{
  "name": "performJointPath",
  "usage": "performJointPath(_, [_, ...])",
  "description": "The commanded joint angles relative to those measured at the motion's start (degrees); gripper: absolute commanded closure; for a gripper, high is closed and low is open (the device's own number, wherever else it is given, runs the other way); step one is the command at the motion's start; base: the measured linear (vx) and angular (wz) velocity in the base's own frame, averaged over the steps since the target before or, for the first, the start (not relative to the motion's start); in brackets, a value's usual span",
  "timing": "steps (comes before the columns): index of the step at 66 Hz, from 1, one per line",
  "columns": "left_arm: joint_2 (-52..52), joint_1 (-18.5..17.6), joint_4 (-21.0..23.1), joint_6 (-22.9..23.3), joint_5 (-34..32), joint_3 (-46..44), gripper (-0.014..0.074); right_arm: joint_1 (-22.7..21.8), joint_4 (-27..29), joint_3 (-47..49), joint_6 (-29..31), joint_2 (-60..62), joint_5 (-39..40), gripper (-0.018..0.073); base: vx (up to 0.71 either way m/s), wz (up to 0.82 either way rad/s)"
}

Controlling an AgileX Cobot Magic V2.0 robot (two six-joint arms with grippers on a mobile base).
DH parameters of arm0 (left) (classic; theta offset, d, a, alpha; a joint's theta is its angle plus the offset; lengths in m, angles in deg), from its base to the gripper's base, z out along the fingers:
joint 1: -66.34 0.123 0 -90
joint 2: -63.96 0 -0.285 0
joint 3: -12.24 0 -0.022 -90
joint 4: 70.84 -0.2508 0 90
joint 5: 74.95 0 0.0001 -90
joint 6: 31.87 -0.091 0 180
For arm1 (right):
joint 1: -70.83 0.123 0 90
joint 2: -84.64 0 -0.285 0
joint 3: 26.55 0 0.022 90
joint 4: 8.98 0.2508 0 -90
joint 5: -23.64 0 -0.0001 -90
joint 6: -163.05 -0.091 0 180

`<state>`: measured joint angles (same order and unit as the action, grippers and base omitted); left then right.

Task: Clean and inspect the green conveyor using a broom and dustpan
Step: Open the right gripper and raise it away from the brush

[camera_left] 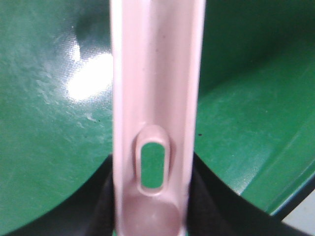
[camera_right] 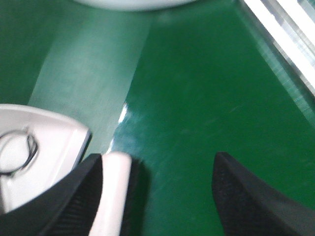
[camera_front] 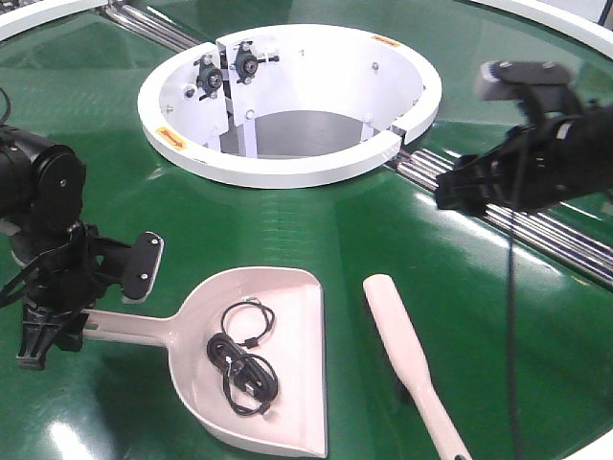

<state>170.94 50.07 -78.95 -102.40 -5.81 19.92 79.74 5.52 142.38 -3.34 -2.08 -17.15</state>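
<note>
The pale pink dustpan (camera_front: 278,374) lies on the green conveyor (camera_front: 335,240) with a coiled black cable (camera_front: 244,369) in its scoop. My left gripper (camera_front: 43,331) is shut on the end of the dustpan handle (camera_left: 155,98); its black fingers (camera_left: 101,206) press both sides below the hang hole. The beige broom (camera_front: 412,359) lies flat to the right of the dustpan, touched by nothing. My right gripper (camera_right: 157,158) is open above the belt. The broom's rounded tip (camera_right: 114,189) shows just inside its left finger, with the dustpan's corner (camera_right: 49,142) further left.
The white ring-shaped hub (camera_front: 287,171) with a deep opening stands behind the dustpan. Silver rollers (camera_front: 546,230) cross the belt at the right, under the right arm (camera_front: 536,163). Another roller set (camera_front: 153,24) runs off at the back left.
</note>
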Motion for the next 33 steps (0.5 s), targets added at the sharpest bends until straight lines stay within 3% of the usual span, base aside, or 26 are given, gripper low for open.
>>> performJointPath(1, [-2.1,-0.5,1.1,-0.6,2.3,-1.3,0.0619,-0.5,-1.4,-5.3,-0.1,8.3,12.5,0.0125,0.0,0.0])
performJointPath(9, [-2.1,-0.5,1.1,-0.6,2.3,-1.3,0.0619,-0.5,-1.4,-14.4,-0.1,16.9,23.0,0.0181,0.0,0.0])
performJointPath(16, [-2.1,-0.5,1.1,-0.6,2.3,-1.3,0.0619,-0.5,-1.4,-21.1,-0.1,24.0,27.5,0.0286,0.0,0.0])
performJointPath(27, [-2.1,-0.5,1.1,-0.6,2.3,-1.3,0.0619,-0.5,-1.4,-28.0,-0.1,32.6,28.5,0.0567,0.0,0.0])
performJointPath(33, [-2.1,-0.5,1.1,-0.6,2.3,-1.3,0.0619,-0.5,-1.4,-29.3,-0.1,34.8,28.5,0.0571,0.0,0.0])
